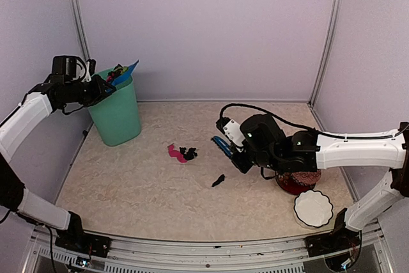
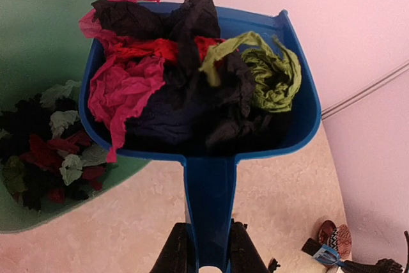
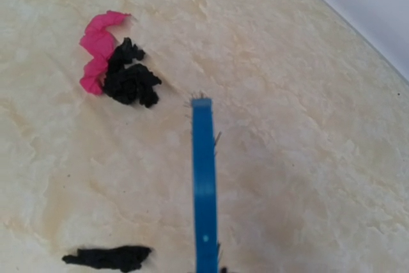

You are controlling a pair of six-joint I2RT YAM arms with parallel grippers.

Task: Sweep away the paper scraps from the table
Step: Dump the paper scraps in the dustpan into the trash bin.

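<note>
My left gripper (image 2: 209,229) is shut on the handle of a blue dustpan (image 2: 300,119) heaped with crumpled paper scraps (image 2: 166,81) in red, pink, black and green. It holds the pan at the rim of a green bin (image 1: 118,116). On the table (image 1: 128,183) lie a pink scrap (image 1: 174,153) touching a black one (image 1: 189,153), and a lone black scrap (image 1: 218,180). My right gripper (image 1: 238,158) holds a blue brush (image 3: 204,183) just right of them. The wrist view shows the pink scrap (image 3: 99,49) and black scraps (image 3: 131,81) ahead of the brush tip; its fingers are out of frame.
The green bin (image 2: 38,43) at the back left holds many scraps (image 2: 45,151). A red-patterned bowl (image 1: 297,182) sits under my right arm, and a white scalloped dish (image 1: 313,208) lies near the front right edge. Pale walls close in the table.
</note>
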